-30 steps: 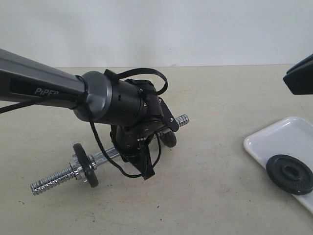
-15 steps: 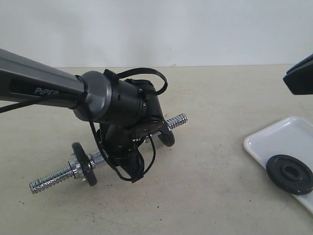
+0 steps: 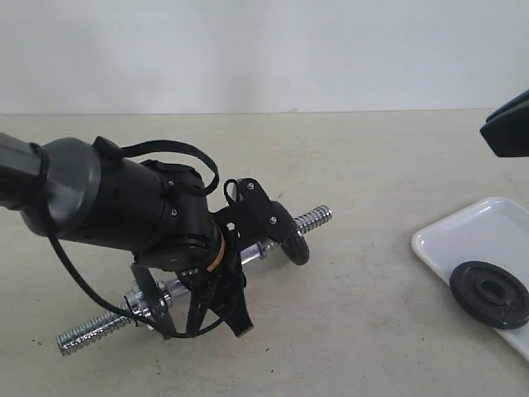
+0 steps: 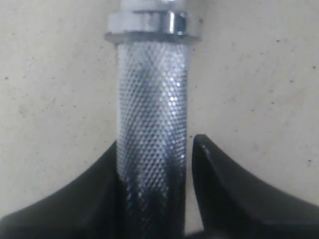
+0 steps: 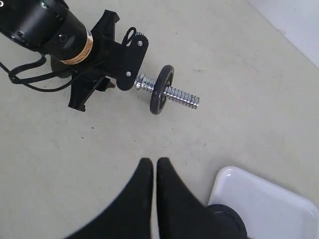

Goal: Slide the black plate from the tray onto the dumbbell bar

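One black plate (image 3: 489,294) flat in tray (image 3: 463,236) | right gripper (image 5: 152,162) nearer, fingers pressed together, empty | left gripper (image 4: 157,142) parted, loose astride dumbbell bar (image 3: 314,220), threaded end toward tray

Showed bright chromed metal on the dumbbell bar (image 4: 152,124), knurled in a fine diamond grid at the grip and threaded toward the ends. Looked dull cast metal on the black plate (image 3: 490,294). Gleamed white and glossy on the tray (image 3: 463,236). Appeared matt and speckled across the surface (image 3: 372,165). Read as smooth matt black plastic on the left pincer (image 4: 157,142).
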